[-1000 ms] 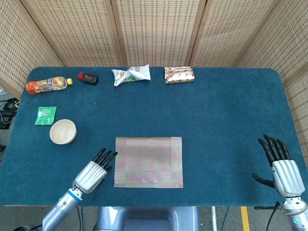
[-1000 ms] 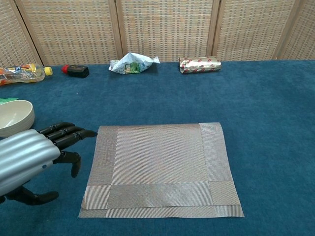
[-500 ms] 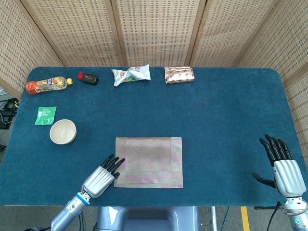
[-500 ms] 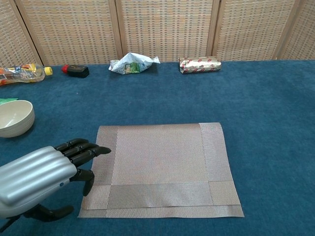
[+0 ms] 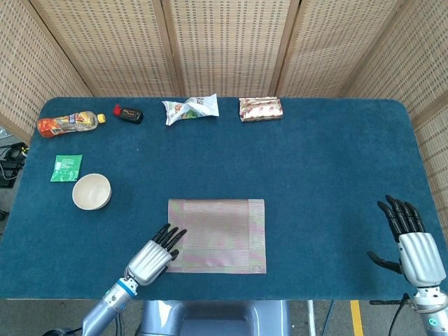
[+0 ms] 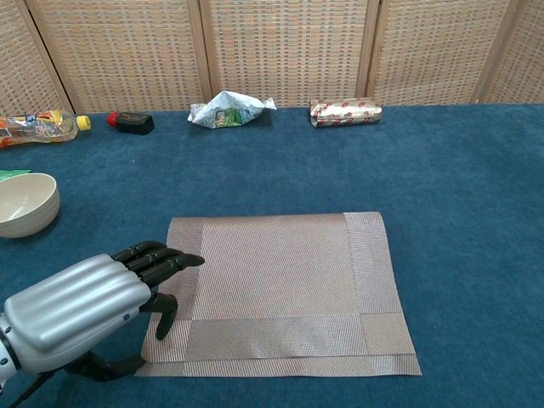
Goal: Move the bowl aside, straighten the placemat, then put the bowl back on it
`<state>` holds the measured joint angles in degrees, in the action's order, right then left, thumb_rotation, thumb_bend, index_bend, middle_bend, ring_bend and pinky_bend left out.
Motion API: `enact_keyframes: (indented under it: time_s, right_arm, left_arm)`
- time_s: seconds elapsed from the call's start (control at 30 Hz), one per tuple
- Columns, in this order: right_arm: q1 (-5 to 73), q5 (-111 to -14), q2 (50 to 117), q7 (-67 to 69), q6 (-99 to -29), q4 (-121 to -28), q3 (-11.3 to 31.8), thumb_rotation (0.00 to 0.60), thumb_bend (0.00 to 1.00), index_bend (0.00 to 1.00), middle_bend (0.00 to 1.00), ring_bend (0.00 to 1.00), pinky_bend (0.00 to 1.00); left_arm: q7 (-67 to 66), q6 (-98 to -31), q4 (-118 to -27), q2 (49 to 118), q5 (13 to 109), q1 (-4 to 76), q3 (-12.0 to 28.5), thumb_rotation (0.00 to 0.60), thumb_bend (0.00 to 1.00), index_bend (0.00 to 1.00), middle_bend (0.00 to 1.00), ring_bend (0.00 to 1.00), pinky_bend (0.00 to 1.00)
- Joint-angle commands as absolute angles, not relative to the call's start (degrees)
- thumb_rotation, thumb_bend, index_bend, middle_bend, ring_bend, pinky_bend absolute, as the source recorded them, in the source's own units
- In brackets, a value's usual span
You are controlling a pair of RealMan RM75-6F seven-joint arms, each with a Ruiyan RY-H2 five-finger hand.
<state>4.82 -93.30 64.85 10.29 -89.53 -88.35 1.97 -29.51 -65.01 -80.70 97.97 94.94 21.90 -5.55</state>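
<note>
The left hand reaches over the near-left corner of the grey woven rectangular placemat, its dark fingers stretched out, loosely together, holding nothing. If they press and drag unevenly, the mat could bunch or skew on the blue-carpeted table. The cream round bowl sits well beyond the fingers to their left; the right hand rests spread and empty.

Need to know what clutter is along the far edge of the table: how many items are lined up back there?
4: bottle at far left, small black item beside it, crumpled packet near centre, wrapped snack bar to its right. None looks hidden.
</note>
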Motion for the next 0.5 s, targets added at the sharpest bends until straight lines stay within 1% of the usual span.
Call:
enact_keyframes:
  time_s: [0.03, 0.13, 0.27, 0.5]
  right_arm:
    - [4.8, -93.4, 64.9, 10.2, -89.6, -88.4, 1.9, 0.6, 0.07, 0.03, 0.0, 0.0, 0.0]
    - [4.8, -93.3, 64.8, 10.3, -89.6, -88.4, 2.0, 0.6, 0.07, 0.03, 0.0, 0.0, 0.0]
    - [4.8, -93.3, 64.8, 10.3, -89.5, -88.4, 1.9, 0.6, 0.07, 0.03, 0.0, 0.0, 0.0]
    - [4.8, -93.5, 64.8, 10.2, -89.5, -88.5, 1.9, 0.6, 0.07, 0.03, 0.0, 0.0, 0.0]
  left_arm:
    - [-29.3, -64.9, -80.2, 98.6, 94.6, 22.0, -5.3, 0.6, 0.31, 0.51, 0.0, 0.0, 0.0]
    - [-28.6, -65.3, -80.1, 99.1, 94.7, 22.1, -5.2, 0.6, 0.32, 0.52, 0.0, 0.0, 0.0]
    - [-28.1, -65.6, -80.0, 99.4, 94.9, 22.3, -5.1, 0.6, 0.36, 0.53, 0.0, 0.0, 0.0]
    - [-28.3, -65.1, -79.3, 100.3, 94.2, 22.3, -5.1, 0.6, 0.36, 0.53, 0.0, 0.0, 0.0]
